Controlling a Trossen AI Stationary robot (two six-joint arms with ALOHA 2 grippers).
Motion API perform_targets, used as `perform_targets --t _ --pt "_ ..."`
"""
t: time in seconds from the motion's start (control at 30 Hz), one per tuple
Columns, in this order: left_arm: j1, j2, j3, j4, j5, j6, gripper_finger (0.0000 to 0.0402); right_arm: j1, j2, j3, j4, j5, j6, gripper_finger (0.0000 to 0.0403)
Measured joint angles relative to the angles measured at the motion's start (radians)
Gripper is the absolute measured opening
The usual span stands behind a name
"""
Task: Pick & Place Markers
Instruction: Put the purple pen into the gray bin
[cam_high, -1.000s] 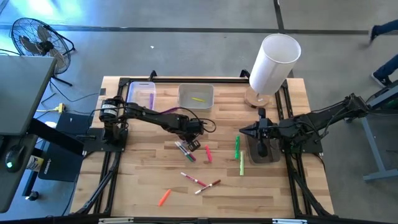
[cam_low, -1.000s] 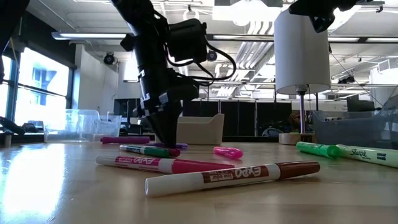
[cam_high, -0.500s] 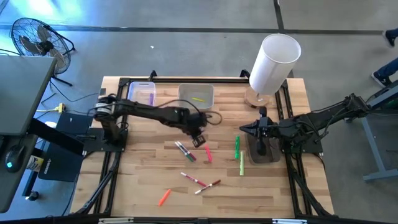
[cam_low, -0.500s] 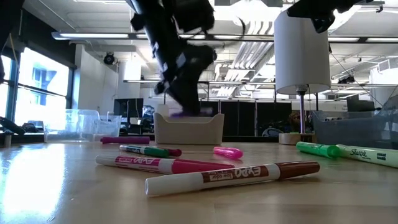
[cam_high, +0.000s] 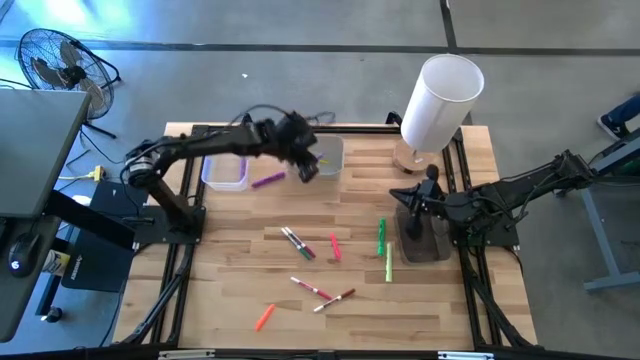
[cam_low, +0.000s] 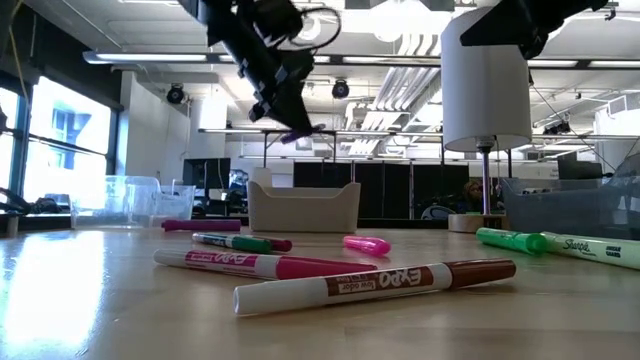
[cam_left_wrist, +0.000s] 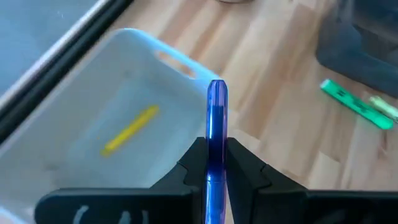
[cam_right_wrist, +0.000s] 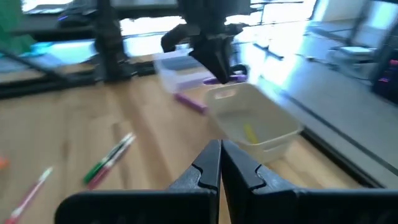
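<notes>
Left end effector (cam_high: 307, 165) raised over the near edge of the white bin (cam_high: 330, 143), fingers (cam_left_wrist: 244, 167) pinched on a purple marker (cam_left_wrist: 216, 118) held end-out; marker tip above the bin rim in the left wrist view; seen in the low view well clear of the bench (cam_high: 230, 300), above the bin (cam_low: 303, 205). Yellow marker (cam_high: 319, 159) lying inside the white bin. Second purple marker (cam_high: 267, 181) flat on the bench between the clear tub (cam_high: 227, 158) and the white bin. Green-and-red pair (cam_high: 297, 242) and pink marker (cam_high: 335, 247) mid-bench; two green markers (cam_high: 384, 247) lying nearly in line, just beside the dark open bin under the right arm; two white-bodied markers (cam_high: 323, 293) nearer the front; orange marker (cam_high: 264, 317) near the front edge, apart from the rest. Right end effector (cam_high: 428, 186) fully closed, gripping nothing, moving above the dark bin at the right side of the bench. White cylinder (cam_high: 440, 100) at the back right corner.
</notes>
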Motion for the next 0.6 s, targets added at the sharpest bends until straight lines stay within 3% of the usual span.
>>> perform_targets --t 0.1,0.23,0.47,0.6 --pt "0.083 0.039 0.002 0.033 0.077 0.057 0.0028 -0.014 0.0 0.0 -0.002 0.058 0.033 0.0001" --pt "0.165 0.097 0.001 0.031 0.156 0.096 0.0028 -0.055 0.0 0.0 0.001 0.059 0.044 0.0002" --pt "0.188 0.201 0.001 0.068 0.162 0.129 0.0029 -0.139 0.001 0.0 0.001 0.065 0.162 0.0002" --pt "0.187 0.203 0.0 0.061 0.119 0.136 0.0077 -0.169 0.001 0.0 0.001 0.059 0.199 0.0001"
